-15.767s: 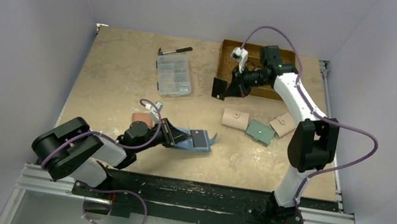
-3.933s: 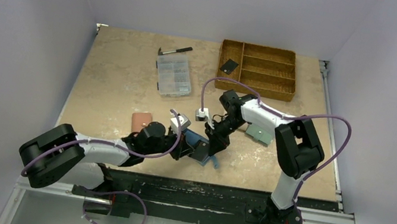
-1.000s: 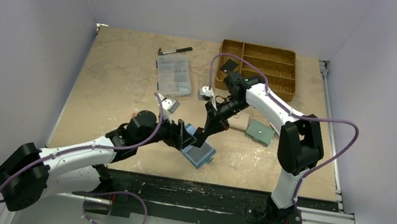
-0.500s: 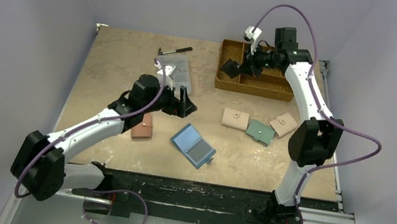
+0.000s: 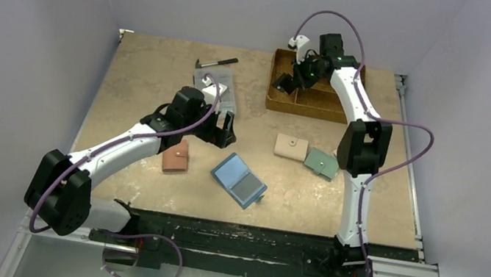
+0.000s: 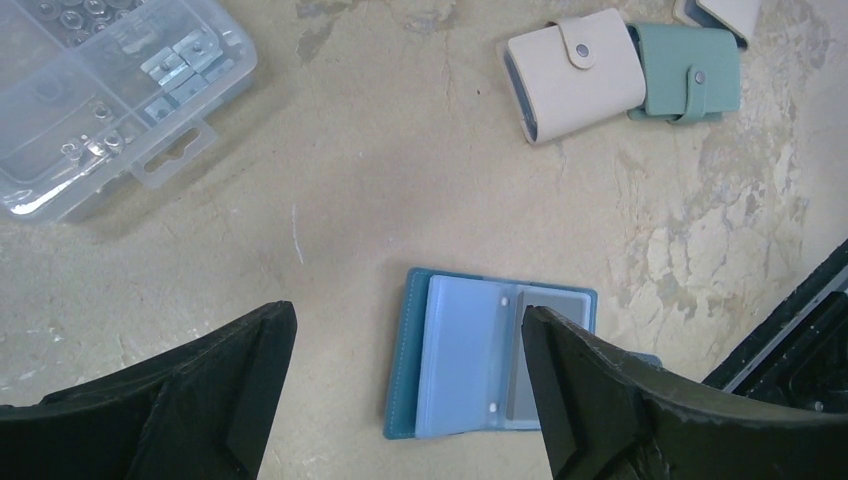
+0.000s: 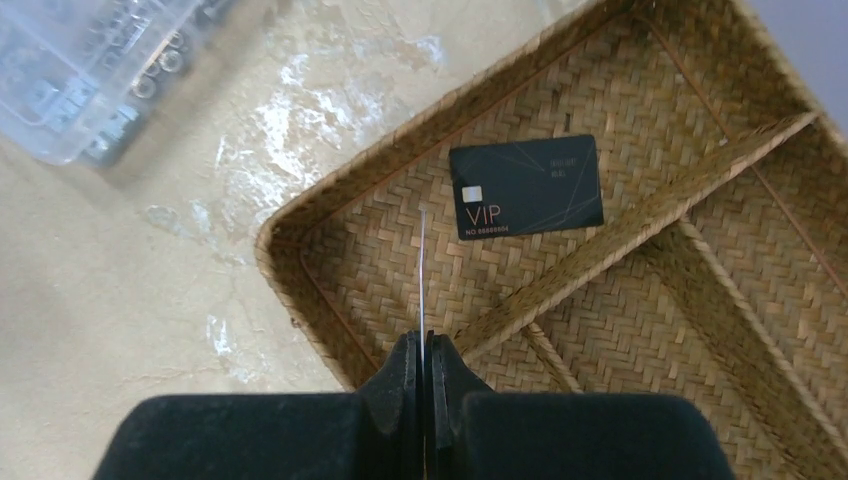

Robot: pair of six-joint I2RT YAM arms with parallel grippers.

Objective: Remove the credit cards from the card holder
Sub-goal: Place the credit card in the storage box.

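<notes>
Wicker tray [image 7: 400, 150] corner lies under the right gripper [image 7: 422, 350], which pinches a thin card [image 7: 422, 262] edge-on; released carelessly, the card could fall outside.

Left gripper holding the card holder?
No, the left gripper is open and clear of the card holder, which lies unfolded on the table.

Soft, even light from above leaves faint shadows on the mottled beige desk [image 5: 139, 84]. In the right wrist view's corner, the clear plastic compartment box [image 7: 60, 70] is slightly blurred.
</notes>
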